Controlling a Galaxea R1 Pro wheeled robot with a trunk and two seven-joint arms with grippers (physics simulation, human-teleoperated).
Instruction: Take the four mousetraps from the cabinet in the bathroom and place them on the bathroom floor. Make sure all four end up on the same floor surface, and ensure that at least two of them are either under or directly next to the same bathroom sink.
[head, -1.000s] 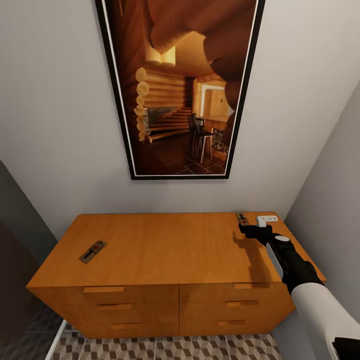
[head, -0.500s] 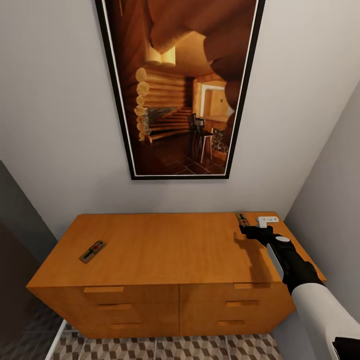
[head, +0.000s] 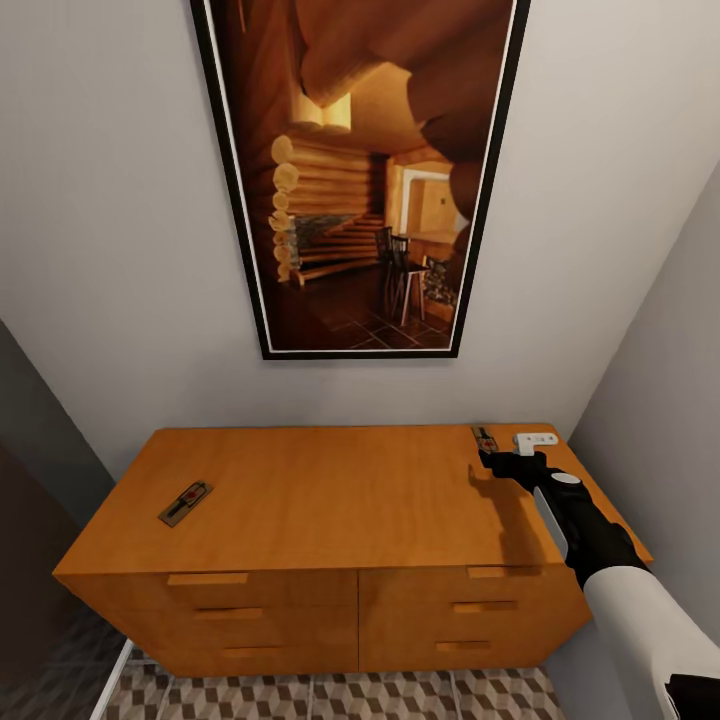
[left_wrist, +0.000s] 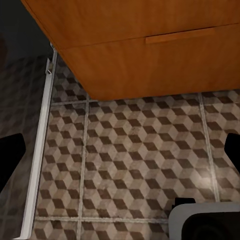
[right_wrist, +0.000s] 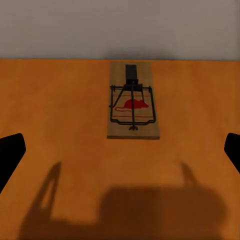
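Right gripper (head: 490, 457) hovering low over the far right corner of the cabinet (head: 330, 495), fingers spread wide apart, nothing between them. Just ahead of the fingertips, a mousetrap (right_wrist: 133, 107) lying flat on the orange top, near the wall, not touched; seen small in the head view (head: 485, 438) with a white object (head: 535, 438) just beside it. Well away toward the left end of the top, a second mousetrap (head: 186, 502) lying flat at an angle. Left gripper (left_wrist: 120, 155) held low before the drawer fronts, fingertips far apart, aimed down at the cube-patterned bathroom floor (left_wrist: 135, 160). Above the cabinet, a framed picture (head: 360, 170) on the wall.
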